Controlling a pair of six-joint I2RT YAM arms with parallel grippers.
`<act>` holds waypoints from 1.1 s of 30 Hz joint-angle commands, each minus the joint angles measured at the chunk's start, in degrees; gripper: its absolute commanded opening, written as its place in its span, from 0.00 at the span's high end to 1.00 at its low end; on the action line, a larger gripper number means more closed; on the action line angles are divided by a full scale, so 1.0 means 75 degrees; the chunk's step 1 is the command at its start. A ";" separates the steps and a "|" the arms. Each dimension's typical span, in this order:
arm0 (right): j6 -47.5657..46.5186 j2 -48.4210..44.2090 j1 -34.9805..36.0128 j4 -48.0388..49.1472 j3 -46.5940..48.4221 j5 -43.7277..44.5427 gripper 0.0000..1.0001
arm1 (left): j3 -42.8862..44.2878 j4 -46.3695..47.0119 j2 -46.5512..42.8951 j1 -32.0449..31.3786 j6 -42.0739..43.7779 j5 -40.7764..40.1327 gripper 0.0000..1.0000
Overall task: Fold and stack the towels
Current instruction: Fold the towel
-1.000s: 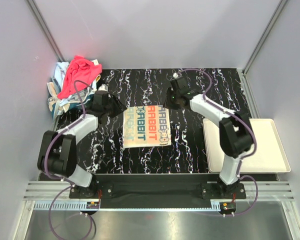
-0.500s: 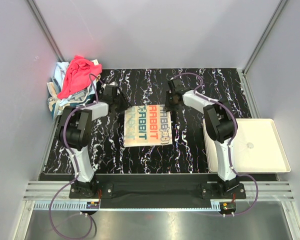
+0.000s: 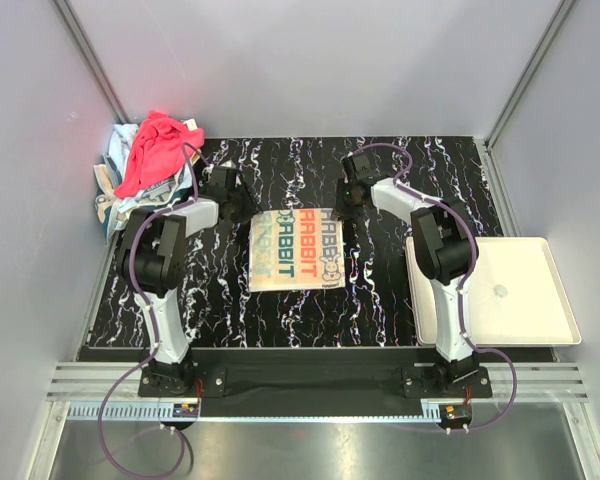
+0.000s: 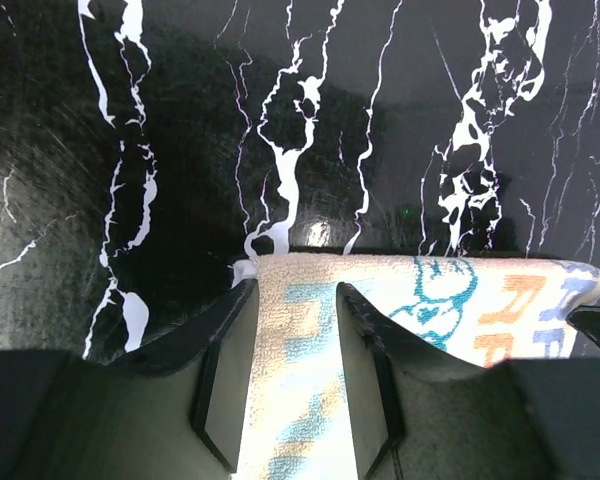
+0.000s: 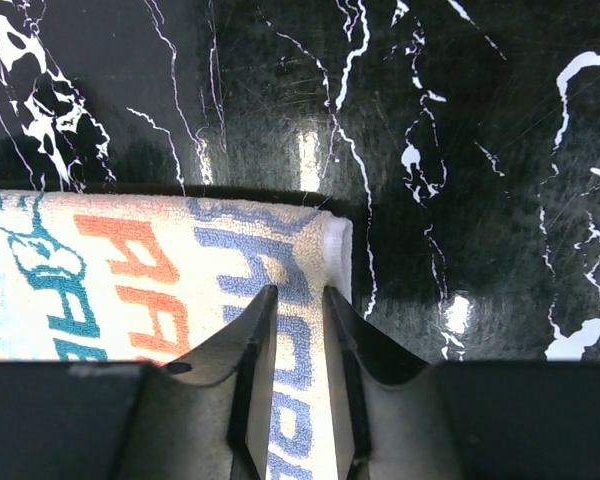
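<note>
Black marbled tabletop [image 3: 380, 290], cream towel [image 3: 294, 250] lettered "RABBIT".

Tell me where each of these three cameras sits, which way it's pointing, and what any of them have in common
Top external: above and behind the arm bases, looking down on the black table, lettered towel, towel pile and tray; both arms show.
Left wrist: on the left arm, looking down past the left hand, fingers astride the towel's far left corner.
Right wrist: on the right arm, looking down past the right hand at the towel's far right corner.
Shared: all three show the lettered towel.
</note>
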 commanded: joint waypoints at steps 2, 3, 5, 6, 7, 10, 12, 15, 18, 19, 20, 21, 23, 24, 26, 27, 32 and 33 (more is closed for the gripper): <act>-0.0257 -0.0502 -0.0035 -0.0104 0.0366 0.0376 0.67 | 0.0714 -0.0333 -0.0411 0.0055 0.0362 -0.0231 0.57; -0.0269 -0.0502 -0.0058 -0.0115 0.0436 0.0448 0.66 | 0.0843 -0.0543 -0.0458 0.0055 0.0409 -0.0289 0.57; -0.0386 -0.0385 -0.0058 -0.0244 0.0565 0.0588 0.66 | 0.0926 -0.0743 -0.0563 0.0043 0.0445 -0.0371 0.56; -0.0421 -0.0280 -0.0047 -0.0314 0.0670 0.0624 0.66 | 0.0973 -0.0942 -0.0587 0.0043 0.0480 -0.0395 0.56; -0.0445 -0.0268 -0.0047 -0.0315 0.0671 0.0647 0.65 | 0.0973 -0.1013 -0.0622 0.0031 0.0515 -0.0441 0.56; -0.0457 -0.0244 -0.0047 -0.0244 0.0612 0.0718 0.64 | 0.0845 -0.1190 -0.0762 -0.0016 0.0679 -0.0547 0.55; -0.0445 -0.0291 -0.0047 -0.0127 0.0507 0.0765 0.61 | 0.0750 -0.1225 -0.0774 -0.0028 0.0831 -0.0582 0.54; -0.0515 -0.0174 -0.0058 -0.0244 0.0705 0.0753 0.58 | 0.0856 -0.1388 -0.0529 -0.0062 0.0937 -0.0512 0.54; -0.0574 -0.0069 -0.0047 -0.0210 0.0776 0.0753 0.56 | 0.0902 -0.1295 -0.0353 -0.0074 0.0995 -0.0349 0.53; -0.0586 0.0001 -0.0058 -0.0197 0.0800 0.0753 0.57 | 0.0938 -0.1330 -0.0202 -0.0098 0.0996 -0.0290 0.53; -0.0609 0.0048 -0.0058 -0.0209 0.0823 0.0753 0.56 | 0.0973 -0.1342 -0.0142 -0.0109 0.1019 -0.0313 0.53; -0.0621 0.0095 -0.0058 -0.0221 0.0916 0.0765 0.56 | 0.1031 -0.1365 -0.0060 -0.0133 0.1065 -0.0325 0.53; -0.0668 0.0248 -0.0058 -0.0256 0.0952 0.0765 0.56 | 0.1043 -0.1365 0.0092 -0.0156 0.1089 -0.0313 0.53; -0.0668 0.0283 -0.0047 -0.0244 0.0952 0.0765 0.56 | 0.1043 -0.1354 0.0139 -0.0180 0.1089 -0.0290 0.53; -0.0703 0.0377 -0.0058 -0.0209 0.0964 0.0765 0.56 | 0.1032 -0.1307 0.0256 -0.0168 0.1078 -0.0290 0.53; -0.0703 0.0400 -0.0047 -0.0209 0.0964 0.0765 0.56 | 0.1067 -0.1318 0.0292 -0.0180 0.1089 -0.0301 0.53; -0.0715 0.0529 -0.0047 -0.0186 0.0941 0.0962 0.57 | 0.1102 -0.1354 0.0409 -0.0180 0.1113 -0.0418 0.53; -0.0726 0.0564 -0.0058 -0.0197 0.0940 0.0987 0.57 | 0.1102 -0.1377 0.0398 -0.0180 0.1113 -0.0488 0.53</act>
